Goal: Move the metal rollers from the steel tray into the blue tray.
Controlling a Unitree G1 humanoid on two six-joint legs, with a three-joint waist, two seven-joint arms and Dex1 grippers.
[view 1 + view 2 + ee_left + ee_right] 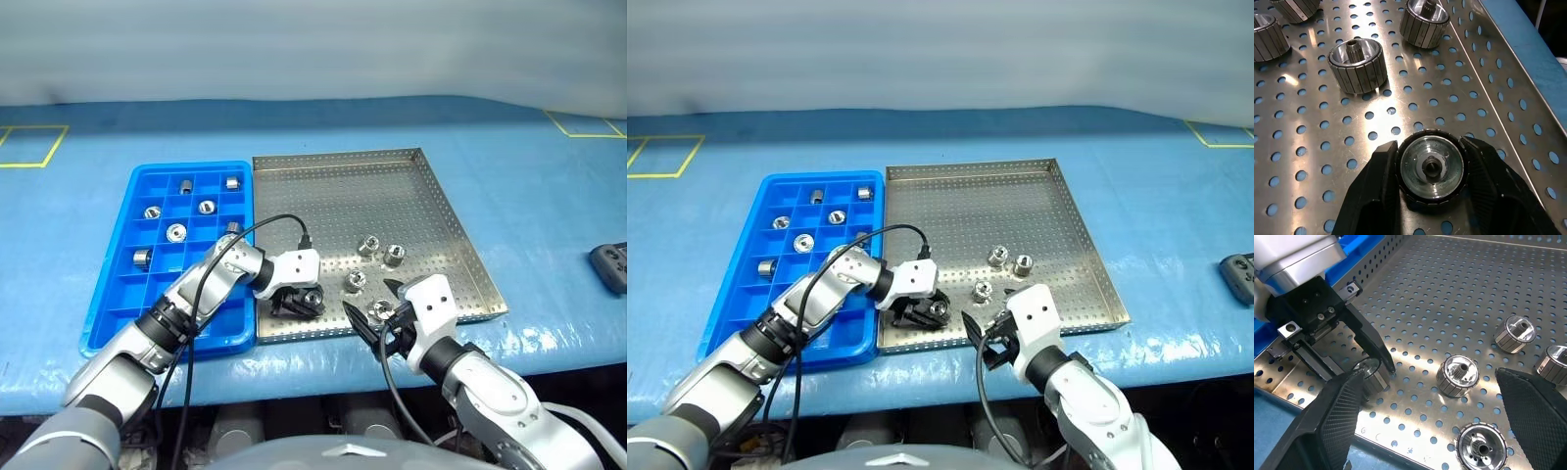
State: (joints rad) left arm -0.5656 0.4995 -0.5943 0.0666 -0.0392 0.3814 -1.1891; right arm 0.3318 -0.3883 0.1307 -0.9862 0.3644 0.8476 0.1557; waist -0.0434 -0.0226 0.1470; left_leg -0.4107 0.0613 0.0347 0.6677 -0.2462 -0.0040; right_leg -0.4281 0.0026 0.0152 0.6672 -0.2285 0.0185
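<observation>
Metal rollers — small shiny silver cylinders with ribbed sides, a central hole and a wider flanged end — lie in two places on the blue-covered bench (549, 225). Five remain on the large flat steel tray (431, 211) with its perforated floor and low rim, all gathered toward its near edge: two side by side (369, 246) (394, 256), one just nearer (356, 281), one by the near rim (379, 310) partly hidden behind the right gripper (1430, 401), and one gripped roller (1432, 167) near the tray's near-left corner. The left gripper (306, 302) has its two black fingers (1376, 186) clenched on that last roller, which sits on the tray floor with its flanged end facing the wrist camera; its ribbed side is hidden by the fingers. The right gripper hovers over the near edge of the steel tray with its fingers spread wide apart and nothing between them. Seven more rollers sit singly in square compartments of the bright blue plastic gridded tray (110, 294), which lies touching the steel tray's left rim — most in its far half (176, 232); the one nearest the steel tray (233, 228) is partly covered by the left arm's black cable. At the bench's right edge a dark device (609, 264) is cut off and hard to identify.
</observation>
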